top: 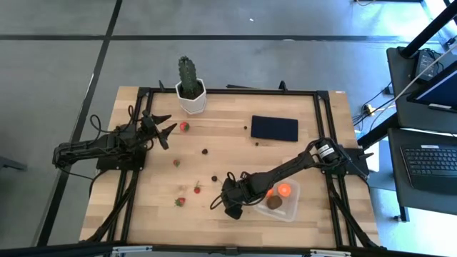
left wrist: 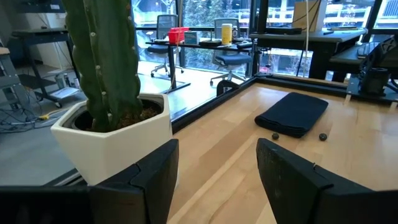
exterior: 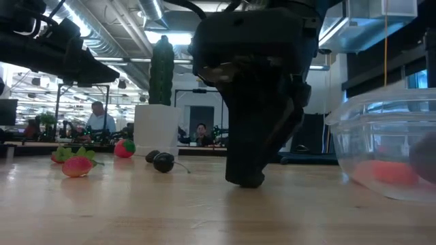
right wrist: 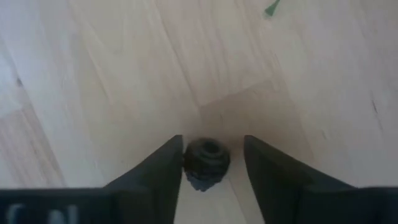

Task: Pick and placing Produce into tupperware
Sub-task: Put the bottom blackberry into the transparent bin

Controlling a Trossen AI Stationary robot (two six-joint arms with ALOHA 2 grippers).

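At lower right of the high view, the clear tupperware (top: 287,202) holds orange balls (top: 283,190) and a brown oval (top: 274,202). Just left, the right gripper (top: 235,197) straddles a small dark, ridged berry (right wrist: 206,163) on the table (top: 235,164), fingers apart. The left gripper (top: 168,131) hangs spread at upper left.

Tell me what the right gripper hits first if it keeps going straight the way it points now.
The right gripper points down at the table, with a small dark berry between its open fingers. It would likely meet that berry, then the wood.
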